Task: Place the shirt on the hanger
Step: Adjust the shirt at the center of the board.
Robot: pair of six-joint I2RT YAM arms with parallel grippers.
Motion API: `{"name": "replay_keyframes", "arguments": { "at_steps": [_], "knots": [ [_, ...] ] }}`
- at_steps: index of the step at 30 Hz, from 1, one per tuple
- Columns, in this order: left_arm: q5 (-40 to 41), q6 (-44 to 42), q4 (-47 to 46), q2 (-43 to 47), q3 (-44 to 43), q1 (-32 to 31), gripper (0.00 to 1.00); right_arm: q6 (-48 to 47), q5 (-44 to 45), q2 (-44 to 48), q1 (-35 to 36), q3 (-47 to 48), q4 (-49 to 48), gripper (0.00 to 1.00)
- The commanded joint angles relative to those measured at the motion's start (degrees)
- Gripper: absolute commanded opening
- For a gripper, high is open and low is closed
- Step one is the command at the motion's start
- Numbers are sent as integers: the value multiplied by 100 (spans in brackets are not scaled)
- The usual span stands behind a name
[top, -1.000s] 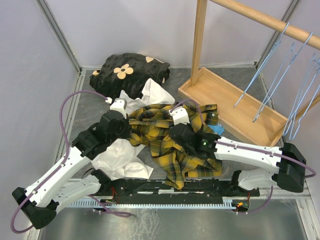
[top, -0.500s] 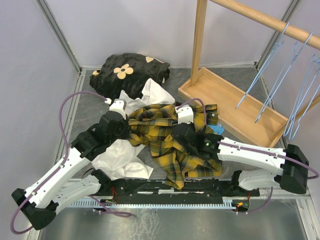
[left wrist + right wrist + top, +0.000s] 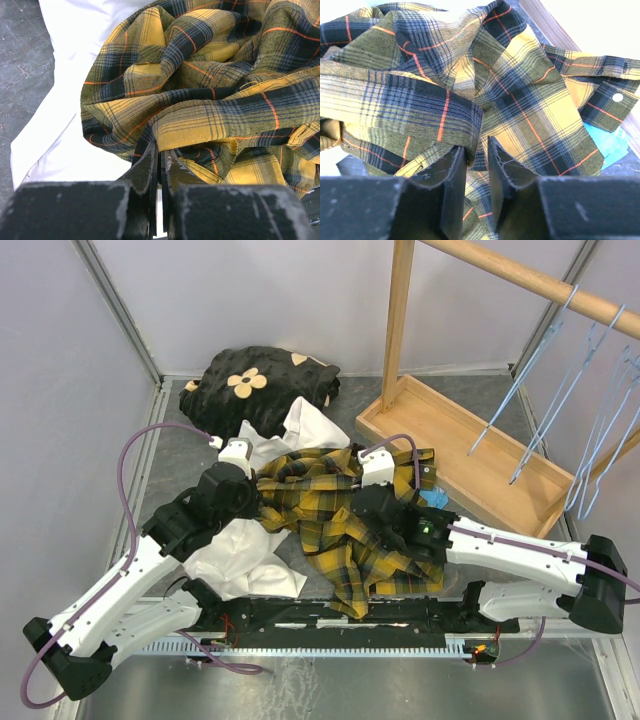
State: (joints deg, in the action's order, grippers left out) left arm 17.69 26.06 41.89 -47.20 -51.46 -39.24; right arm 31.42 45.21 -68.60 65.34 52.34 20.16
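Note:
The yellow-and-black plaid shirt (image 3: 340, 525) lies crumpled on the grey table between both arms. At its left edge, my left gripper (image 3: 263, 502) (image 3: 160, 152) is shut, with its tips pinched into a fold of the shirt (image 3: 210, 90). Over the shirt's right half (image 3: 520, 100), my right gripper (image 3: 352, 502) (image 3: 477, 145) stands narrowly open. A folded plaid edge hangs between its fingers against the left fingertip (image 3: 459, 155). A pale-blue wire hanger (image 3: 521, 375), one of several, hangs from the wooden rail (image 3: 530, 280) at the far right, away from both grippers.
A white garment (image 3: 250, 555) (image 3: 70, 125) lies under the shirt's left side. A black cloth with cream flowers (image 3: 262, 385) sits at the back left. The rail's wooden tray base (image 3: 470, 455) lies at the right. A teal scrap (image 3: 433, 498) (image 3: 610, 145) peeks from under the shirt.
My right gripper has shifted slightly right and back over the shirt, and its jaws have narrowed around a fold. The left arm has not moved.

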Motion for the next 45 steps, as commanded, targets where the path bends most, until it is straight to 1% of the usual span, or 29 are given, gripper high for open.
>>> {"name": "replay_keyframes", "arguments": {
  "at_steps": [1, 3, 4, 10, 15, 21, 27, 33, 37, 42, 45],
  "knots": [
    [50, -216, -59, 58, -55, 31, 3, -176, 8, 229, -11, 238, -84, 23],
    [35, -227, -51, 45, -64, 31, 3, -273, -75, 292, -10, 299, -43, 13],
    [28, -233, -49, 44, -73, 31, 3, -322, -108, 327, -12, 347, -13, 10],
    [-129, -304, -72, 13, -237, 28, 3, -646, -157, 518, -12, 869, 323, 0],
    [-255, -445, -66, -55, -471, 30, 3, -973, -187, 501, -8, 1551, 745, 0],
    [-177, -646, 61, -181, -903, 31, 3, -1304, -262, 51, -9, 2665, 1600, 0],
    [36, -1031, 258, -439, -1628, 30, 3, -1800, -473, -163, -12, 3606, 1802, 0],
    [215, -1482, 335, -796, -2809, 31, 3, -2530, -424, -456, -6, 5000, 2182, 0],
    [8, -1687, 450, -1181, -3830, 32, 3, -2915, -414, -680, -10, 6058, 2440, 0],
    [-475, -1854, 563, -1730, -5477, 31, 3, -3317, -488, -1126, -12, 7795, 2837, 0],
    [-818, -2027, 574, -2184, -6698, 29, 3, -3621, -635, -1516, -4, 8941, 3009, 0]
  ]
}}
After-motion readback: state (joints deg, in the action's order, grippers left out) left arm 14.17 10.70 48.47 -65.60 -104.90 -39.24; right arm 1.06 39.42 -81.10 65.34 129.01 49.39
